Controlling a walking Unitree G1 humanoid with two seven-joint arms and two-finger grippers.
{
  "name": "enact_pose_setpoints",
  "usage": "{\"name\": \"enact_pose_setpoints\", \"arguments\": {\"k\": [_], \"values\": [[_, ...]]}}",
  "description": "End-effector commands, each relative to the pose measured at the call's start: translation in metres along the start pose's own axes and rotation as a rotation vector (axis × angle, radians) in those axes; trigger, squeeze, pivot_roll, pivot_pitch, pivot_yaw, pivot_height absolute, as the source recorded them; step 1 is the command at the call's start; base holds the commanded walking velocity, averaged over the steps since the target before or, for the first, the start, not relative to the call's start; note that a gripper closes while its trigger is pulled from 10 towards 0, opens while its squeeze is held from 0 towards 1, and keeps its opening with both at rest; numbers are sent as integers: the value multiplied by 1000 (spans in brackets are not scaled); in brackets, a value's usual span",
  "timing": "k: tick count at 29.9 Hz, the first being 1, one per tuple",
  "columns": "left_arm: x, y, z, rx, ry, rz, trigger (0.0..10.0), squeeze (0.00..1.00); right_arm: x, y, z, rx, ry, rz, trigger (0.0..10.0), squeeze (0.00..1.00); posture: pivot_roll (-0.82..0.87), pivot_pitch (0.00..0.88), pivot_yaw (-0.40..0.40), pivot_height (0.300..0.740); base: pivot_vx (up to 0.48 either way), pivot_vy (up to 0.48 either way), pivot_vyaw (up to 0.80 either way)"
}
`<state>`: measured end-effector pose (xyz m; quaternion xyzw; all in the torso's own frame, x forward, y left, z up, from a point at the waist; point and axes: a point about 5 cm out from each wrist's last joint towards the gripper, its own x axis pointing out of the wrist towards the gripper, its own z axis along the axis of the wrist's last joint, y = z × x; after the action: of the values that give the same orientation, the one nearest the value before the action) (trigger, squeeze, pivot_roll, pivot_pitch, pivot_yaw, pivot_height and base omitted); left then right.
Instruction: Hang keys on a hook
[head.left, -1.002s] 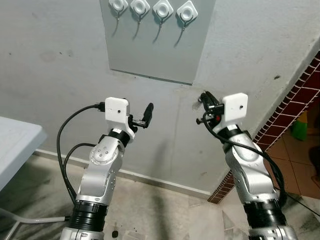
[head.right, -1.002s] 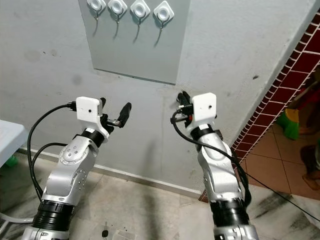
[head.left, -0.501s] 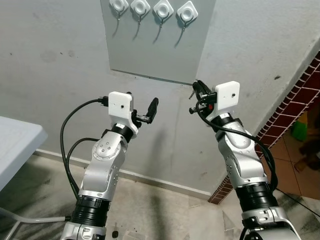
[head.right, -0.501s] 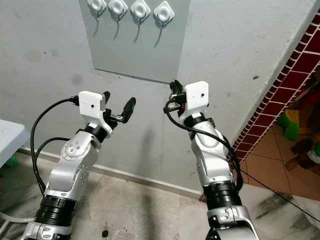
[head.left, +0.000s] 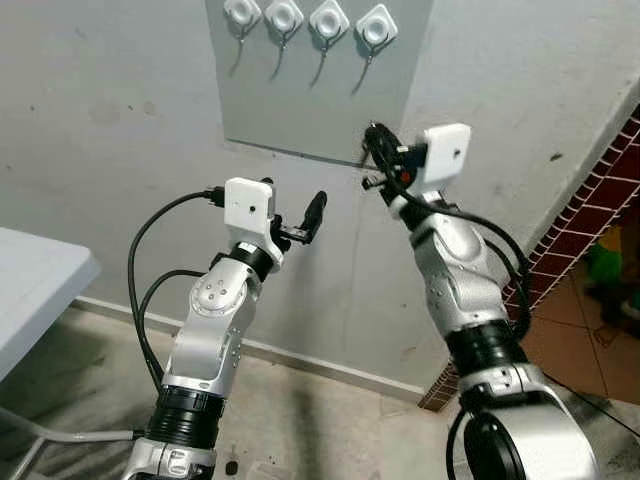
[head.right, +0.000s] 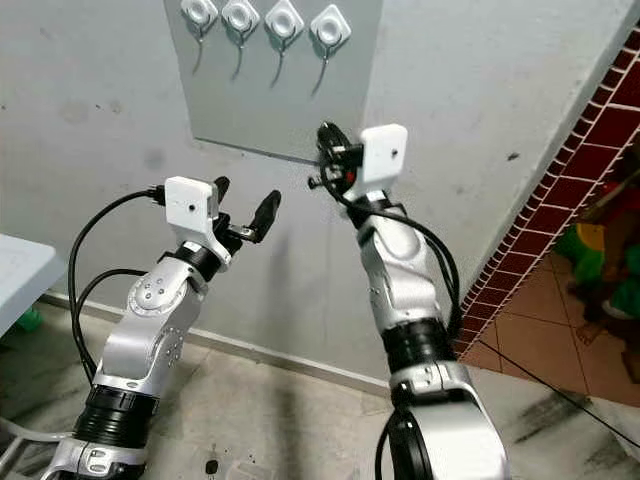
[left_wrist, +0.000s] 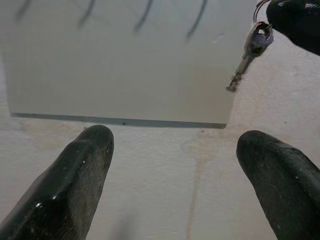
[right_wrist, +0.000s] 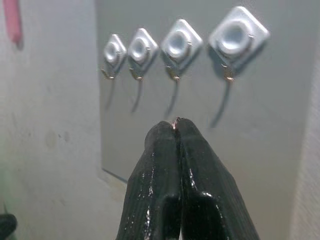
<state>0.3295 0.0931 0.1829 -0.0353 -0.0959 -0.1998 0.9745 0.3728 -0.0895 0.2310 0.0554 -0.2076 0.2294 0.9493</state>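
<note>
Right pincer (right_wrist: 176, 131) clamped on key ring (left_wrist: 260, 6) below hooks (right_wrist: 234, 37); left pincer (left_wrist: 175, 165) spread, idle

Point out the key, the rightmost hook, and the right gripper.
key (left_wrist: 248, 54), left wrist view, on its blade hanging below the ring.
rightmost hook (right_wrist: 238, 36), right wrist view, on its white diamond base.
right gripper (right_wrist: 176, 131), right wrist view, where the closed fingertips meet.
</note>
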Motion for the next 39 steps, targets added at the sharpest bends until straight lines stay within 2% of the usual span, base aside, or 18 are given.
{"name": "enact_pose_setpoints", "arguments": {"k": [1,8,11,17,29,30,33,39], "values": [[0,1,3,9,-12,-2,10000,0,-1,0,1,-34,-6,14,10000,0,-16,31,-36,732,0,0,0],[-11,11,-6,-45,24,82,10000,0,-34,-13,-14,-123,36,-52,10000,0,-16,37,-35,732,0,0,0],[-19,14,-12,-71,43,117,10000,0,-59,-19,-17,-137,55,-112,10000,0,-30,46,-27,732,0,0,0],[-23,21,-18,-106,72,166,10000,0,-85,-19,-20,-139,85,-155,10000,0,-44,55,-20,732,0,0,0],[-22,25,-16,-114,66,190,10000,0,-102,-17,-15,-139,109,-203,10000,0,-48,64,-21,732,0,0,0],[-25,25,-15,-116,64,188,10000,0,-109,-16,-8,-142,102,-214,10000,0,-48,64,-24,732,247,0,0],[-29,25,-15,-114,62,185,10000,0,-114,-16,-3,-144,86,-214,10000,0,-48,64,-26,732,246,0,0],[-46,26,-20,-108,69,200,10000,0,-127,-14,0,-153,105,-229,10000,0,-43,62,-28,732,246,0,0]]}}
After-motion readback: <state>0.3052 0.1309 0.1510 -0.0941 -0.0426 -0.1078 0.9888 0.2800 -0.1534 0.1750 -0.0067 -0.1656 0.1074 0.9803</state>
